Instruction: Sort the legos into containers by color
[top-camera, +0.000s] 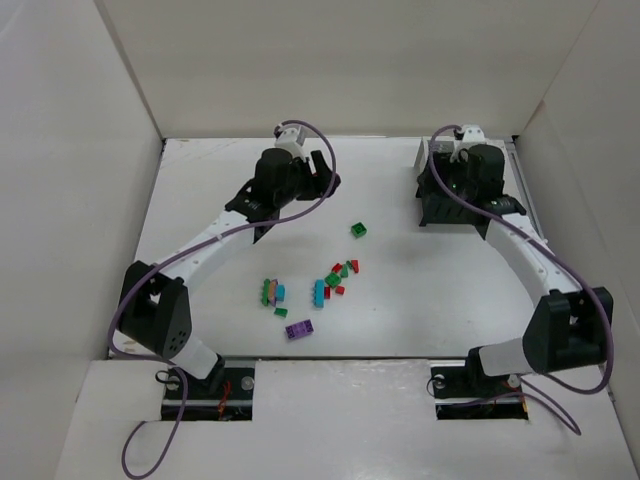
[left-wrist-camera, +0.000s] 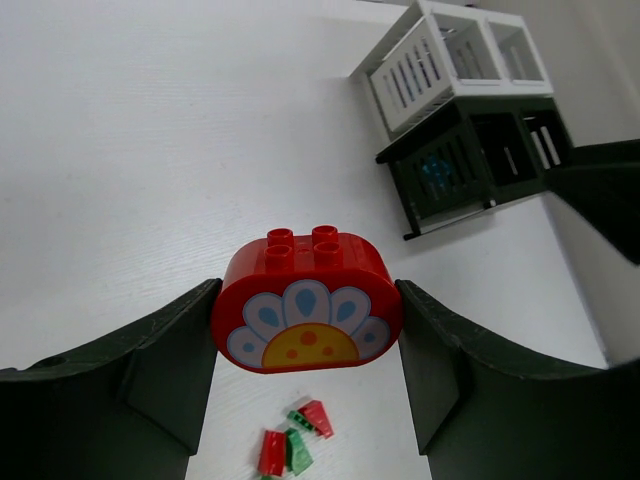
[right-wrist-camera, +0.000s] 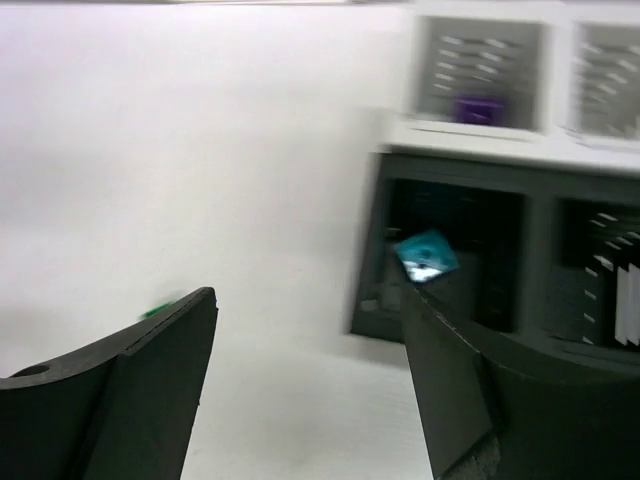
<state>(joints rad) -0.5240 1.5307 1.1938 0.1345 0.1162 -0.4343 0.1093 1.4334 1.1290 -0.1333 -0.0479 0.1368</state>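
White tabletop (left-wrist-camera: 150, 150) underlies red flower brick (left-wrist-camera: 305, 335) clamped inside left hand (left-wrist-camera: 308, 300).

Bare desk (top-camera: 385, 175) lies open toward 12 o'clock, legos (top-camera: 319, 292) litter 6 o'clock, while containers (top-camera: 435, 212) and right arm (top-camera: 520, 245) crowd 2 o'clock

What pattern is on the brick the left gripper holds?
White flower petals with blue drops, yellow centre, on the red brick. Left wrist view.

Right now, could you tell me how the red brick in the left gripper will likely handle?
The red brick looks like rigid plastic and probably won't flex. The left gripper presses its glossy rounded ends, so it might slip or pivot. Its flat face suggests it won't roll.
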